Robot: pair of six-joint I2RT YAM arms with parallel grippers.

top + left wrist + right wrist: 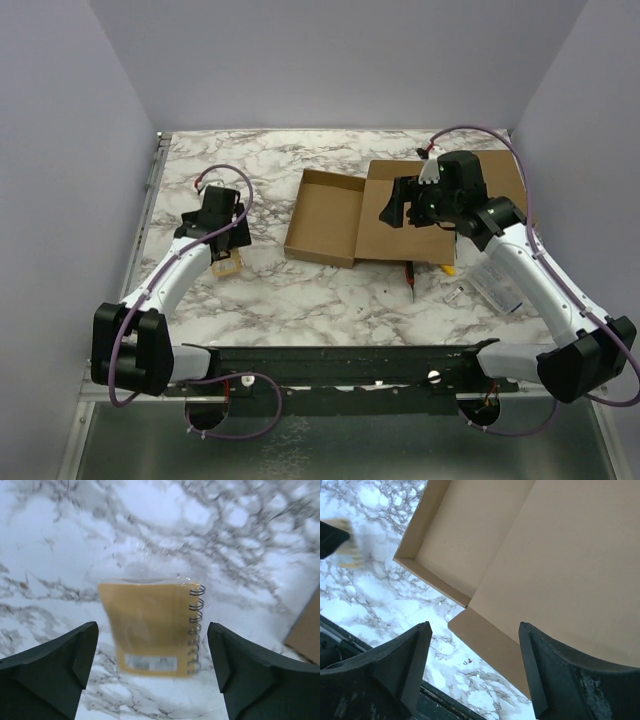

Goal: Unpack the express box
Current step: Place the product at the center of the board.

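Top view overlooks whole table (300, 300), wrist views close, left over notebook (150, 625), right over box (560, 555)

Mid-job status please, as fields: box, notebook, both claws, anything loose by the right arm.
box: open, lid laid flat, tray looks empty
notebook: yellow, spiral-bound, falling onto the marble table, left of the box
left claw: open, above the notebook, not gripping it
right claw: open, empty, over the lid
small items: near the right arm, too small to identify

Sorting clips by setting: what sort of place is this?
Probably a robot lab booth: plain lilac walls enclose a marble-patterned table, with a black mounting rail along its near edge.
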